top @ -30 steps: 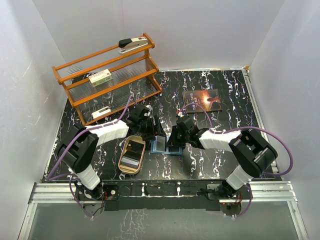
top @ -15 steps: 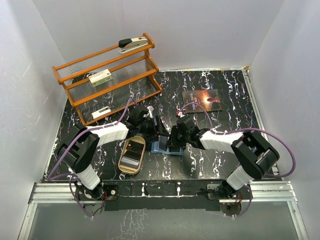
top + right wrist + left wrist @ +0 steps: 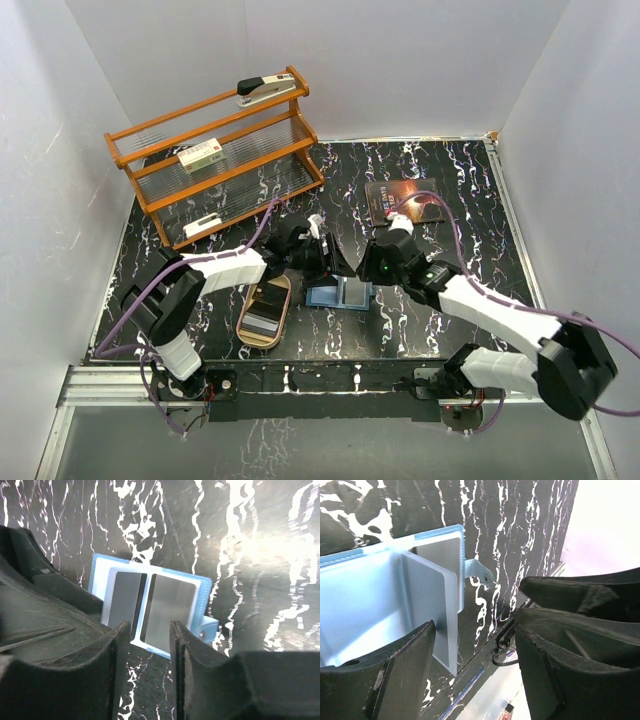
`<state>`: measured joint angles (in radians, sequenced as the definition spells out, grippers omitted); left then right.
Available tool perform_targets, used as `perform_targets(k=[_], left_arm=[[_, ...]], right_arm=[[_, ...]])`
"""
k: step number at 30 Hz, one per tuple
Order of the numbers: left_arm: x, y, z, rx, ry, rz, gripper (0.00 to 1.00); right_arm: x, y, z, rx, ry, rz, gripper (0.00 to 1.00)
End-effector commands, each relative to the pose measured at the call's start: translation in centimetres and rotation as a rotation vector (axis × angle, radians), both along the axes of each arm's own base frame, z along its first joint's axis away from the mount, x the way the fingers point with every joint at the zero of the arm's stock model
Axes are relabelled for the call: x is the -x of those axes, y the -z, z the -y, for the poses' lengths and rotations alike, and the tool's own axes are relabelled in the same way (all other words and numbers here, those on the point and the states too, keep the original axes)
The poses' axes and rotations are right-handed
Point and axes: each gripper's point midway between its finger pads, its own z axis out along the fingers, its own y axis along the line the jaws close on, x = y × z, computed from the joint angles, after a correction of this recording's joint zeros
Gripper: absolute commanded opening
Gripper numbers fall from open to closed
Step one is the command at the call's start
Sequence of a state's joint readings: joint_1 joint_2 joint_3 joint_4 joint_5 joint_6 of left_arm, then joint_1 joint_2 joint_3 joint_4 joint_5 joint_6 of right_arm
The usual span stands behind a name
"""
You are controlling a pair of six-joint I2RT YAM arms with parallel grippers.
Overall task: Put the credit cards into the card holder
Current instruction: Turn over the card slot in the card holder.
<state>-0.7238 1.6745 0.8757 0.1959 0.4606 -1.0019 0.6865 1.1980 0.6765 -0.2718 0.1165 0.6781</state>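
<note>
The card holder (image 3: 338, 294), laid open on the counter (image 3: 460, 180) with the credit cards (image 3: 170, 607) either tucked into pockets or just lying there (cannot tell which), is flanked by left hand (image 3: 475, 630) and right hand (image 3: 150, 630), both spread and empty; loose cards could be dislodged by a brushing finger.

Black table (image 3: 460, 180) under card holder (image 3: 338, 294), tray (image 3: 265, 312)

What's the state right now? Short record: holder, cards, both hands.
card holder: open flat on the table
credit cards: tucked into pockets or just lying there, cannot tell
left hand: open, low, one finger over the holder
right hand: slightly open, empty, above the holder
nearby: wooden tray beside the holder; book farther back
</note>
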Motion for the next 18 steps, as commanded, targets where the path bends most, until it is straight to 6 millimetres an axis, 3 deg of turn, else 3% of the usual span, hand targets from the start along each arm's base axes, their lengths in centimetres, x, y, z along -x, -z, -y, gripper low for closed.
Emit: perform_targets(k=[1,7,18], left_arm=[[0.0,-2.2,2.2,0.055,0.04,0.039,0.63],[-0.4,-2.6,0.7,-0.039,0.018,0.102,0.64],[-1.7,-2.7,-4.2,-0.282,-0.084,0.177,0.67]], right_arm=[[-0.2,-3.0,3.5,0.044,0.131,0.107,0.38],[0.3,-6.0,4.4,-0.027,0.148,0.209,0.41],[0.4,-7.1,1.7,-0.078,0.017,0.2,0.43]])
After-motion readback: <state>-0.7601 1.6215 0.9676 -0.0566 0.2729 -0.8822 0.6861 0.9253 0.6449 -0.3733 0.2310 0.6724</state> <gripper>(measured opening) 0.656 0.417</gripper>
